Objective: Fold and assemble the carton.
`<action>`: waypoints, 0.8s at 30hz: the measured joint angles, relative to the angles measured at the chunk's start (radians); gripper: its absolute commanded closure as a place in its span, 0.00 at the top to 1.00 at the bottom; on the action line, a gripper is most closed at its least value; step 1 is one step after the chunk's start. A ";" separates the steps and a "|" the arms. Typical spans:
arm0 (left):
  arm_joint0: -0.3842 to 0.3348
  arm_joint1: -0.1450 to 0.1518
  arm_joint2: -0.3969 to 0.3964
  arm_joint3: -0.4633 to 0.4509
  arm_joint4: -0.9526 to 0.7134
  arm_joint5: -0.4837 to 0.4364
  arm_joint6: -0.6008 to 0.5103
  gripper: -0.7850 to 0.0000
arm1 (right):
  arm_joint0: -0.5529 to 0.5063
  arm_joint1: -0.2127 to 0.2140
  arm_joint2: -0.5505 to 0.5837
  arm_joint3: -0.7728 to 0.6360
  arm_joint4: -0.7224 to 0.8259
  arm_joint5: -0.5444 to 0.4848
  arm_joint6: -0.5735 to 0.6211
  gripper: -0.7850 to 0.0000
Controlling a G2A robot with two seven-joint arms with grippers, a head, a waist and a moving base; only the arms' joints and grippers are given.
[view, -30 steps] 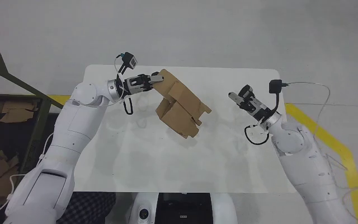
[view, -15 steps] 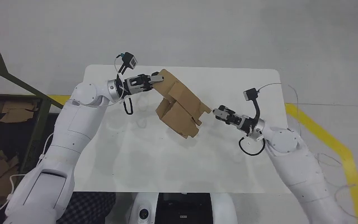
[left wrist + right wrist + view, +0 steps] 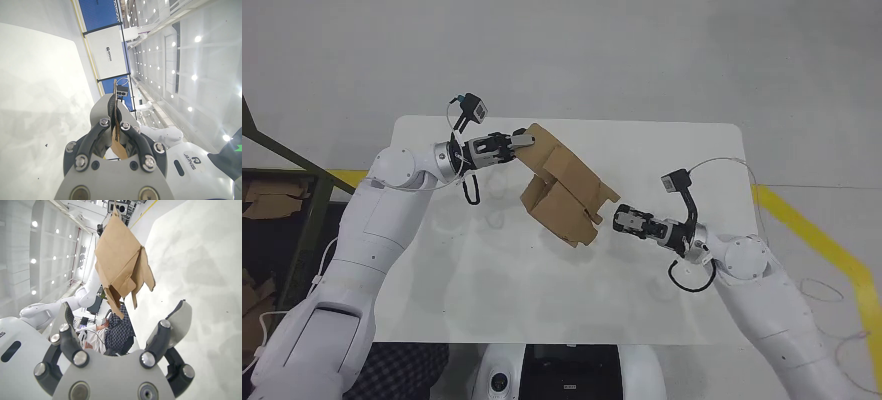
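Note:
A brown cardboard carton (image 3: 564, 187), partly opened with loose flaps, hangs above the middle of the white table (image 3: 492, 290). My left gripper (image 3: 525, 143) is shut on the carton's upper corner flap; in the left wrist view the cardboard edge (image 3: 114, 106) is pinched between the gripper (image 3: 113, 113) fingers. My right gripper (image 3: 617, 217) is open, just to the right of the carton's lower flaps and apart from them. In the right wrist view the carton (image 3: 119, 260) hangs a little ahead of the spread fingers of the gripper (image 3: 124, 311).
The table's right part (image 3: 692, 150) and front part (image 3: 542, 310) are bare. Flat cardboard pieces (image 3: 272, 195) lie in a green-framed bin left of the table. A yellow floor line (image 3: 802, 225) runs at the right.
My right arm has swung in from the table's right side toward the carton and now sits close beside its lower flaps. The left arm and the carton have stayed still.

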 measured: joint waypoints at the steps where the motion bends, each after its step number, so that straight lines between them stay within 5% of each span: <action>1: 0.000 0.000 0.000 0.000 0.000 0.000 0.000 0.00 | 0.000 0.000 0.000 0.000 0.000 0.000 0.000 1.00; 12: 0.000 0.000 0.000 0.000 0.000 0.000 0.000 0.00 | -0.013 -0.008 -0.039 -0.038 -0.012 0.027 -0.011 1.00; 24: 0.000 0.000 0.000 0.000 0.000 0.000 0.000 0.00 | -0.006 -0.020 -0.079 -0.055 0.139 0.006 0.072 1.00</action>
